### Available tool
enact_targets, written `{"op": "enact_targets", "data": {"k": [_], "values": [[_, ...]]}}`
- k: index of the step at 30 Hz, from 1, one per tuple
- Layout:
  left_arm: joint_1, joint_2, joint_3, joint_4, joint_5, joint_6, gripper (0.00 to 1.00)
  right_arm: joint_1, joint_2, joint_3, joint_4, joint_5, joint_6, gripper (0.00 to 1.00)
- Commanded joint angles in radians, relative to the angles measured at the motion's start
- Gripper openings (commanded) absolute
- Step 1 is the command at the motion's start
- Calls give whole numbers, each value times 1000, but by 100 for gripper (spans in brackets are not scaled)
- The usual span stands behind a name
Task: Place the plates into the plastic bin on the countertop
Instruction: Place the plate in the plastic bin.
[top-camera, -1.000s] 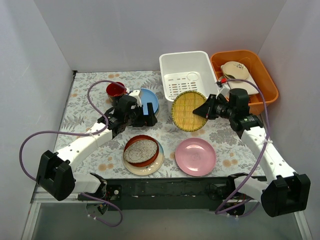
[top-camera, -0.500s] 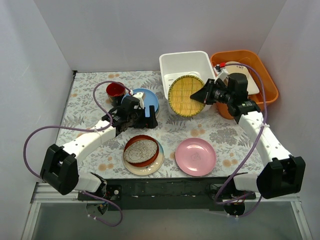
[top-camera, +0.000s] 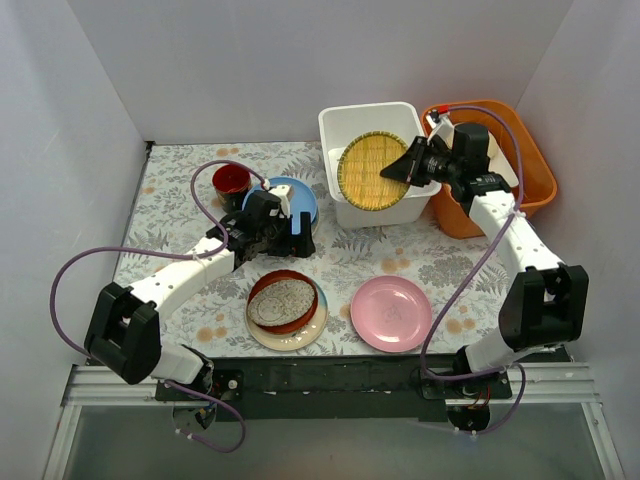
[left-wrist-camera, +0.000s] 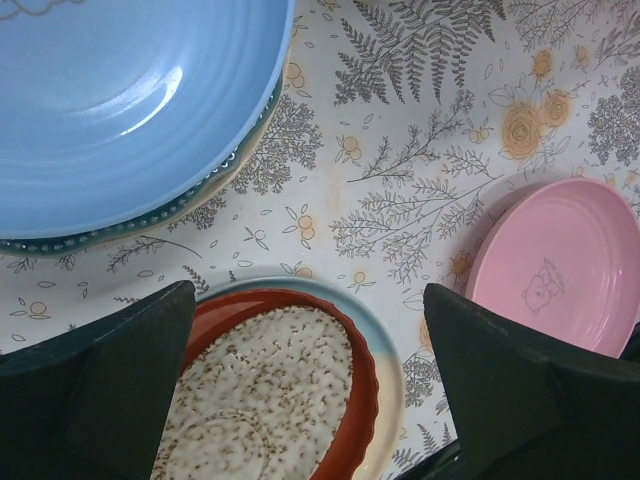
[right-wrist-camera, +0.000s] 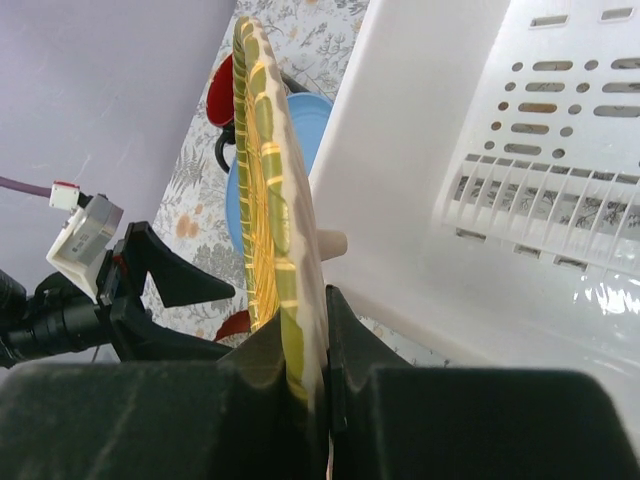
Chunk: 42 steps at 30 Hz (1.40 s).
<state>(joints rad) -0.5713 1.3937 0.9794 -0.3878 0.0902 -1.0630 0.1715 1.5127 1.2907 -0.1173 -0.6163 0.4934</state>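
Plate with yellow woven centre (top-camera: 372, 172): from above, pinched at the rim by the right hand (top-camera: 406, 172), tipped on edge over the plastic bin (top-camera: 385, 213), likely to clear its wall. Left hand (top-camera: 292, 232) wide, empty, above the table (top-camera: 440, 265). Left wrist: blue plate (left-wrist-camera: 120, 100), pink plate (left-wrist-camera: 565, 262) flat on table. Right wrist: woven plate edge-on, slotted bin floor beyond.

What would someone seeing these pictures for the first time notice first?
The yellow woven plate stands out, held on edge by the right claw at the near wall of the white bin at the back. Beside the bin sits a bright orange tub, and the left claw hangs open between the blue plate and the speckled dish.
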Motion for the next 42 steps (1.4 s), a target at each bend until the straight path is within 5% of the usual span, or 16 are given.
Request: {"op": "enact_targets", "data": {"k": [1,20,42], "values": [[7,2,36,7,-1,37,98,-13,52,111,91,-56,19,1],[8,-12,7,23,19,21,98,-38,319,458,24,-36,20,1],[8,14,-16,38,55,-3,98,-35,564,619,-84,46,-21,1]]}}
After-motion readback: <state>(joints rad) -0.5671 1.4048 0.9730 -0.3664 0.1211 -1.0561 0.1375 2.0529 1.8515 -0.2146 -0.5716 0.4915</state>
